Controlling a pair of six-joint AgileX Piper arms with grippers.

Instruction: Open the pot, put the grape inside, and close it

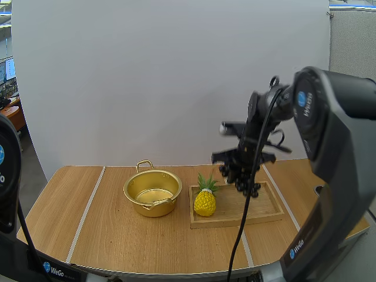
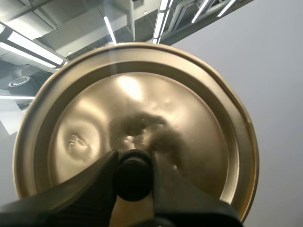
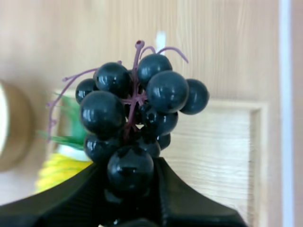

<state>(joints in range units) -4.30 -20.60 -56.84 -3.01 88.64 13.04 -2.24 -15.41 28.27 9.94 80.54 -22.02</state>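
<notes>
Two black fingers of the right gripper [image 3: 130,182] are clenched on the lowest berries of the bunch of grapes [image 3: 135,113]; the rest of the bunch stands out past the tips, its purple stem farthest from them. In the high view the bunch hangs in the air to the right of the pot [image 1: 155,210] and above its rim, over a wooden tray [image 1: 258,205] that lies just right of the pot; a toy pineapple [image 1: 205,201] stands on the tray's end nearest the pot, between pot and bunch. The left gripper [image 2: 135,176] is pinched on the black knob [image 2: 134,165] of the lid [image 2: 189,118]; the lid is off the pot, whose mouth lies open with nothing in it that I can see.

The step in hand, as I judge it, is carrying the grapes across to the pot. The hold takes only a few berries, so the move should be smooth, with no jerk that might shake the bunch loose; keep height until the pineapple's leaves are passed; stop centred over the pot's mouth; lower until the bunch sits inside the wall, and release only then. The lid should keep away from the pot until the right arm has drawn back to the tray side.
</notes>
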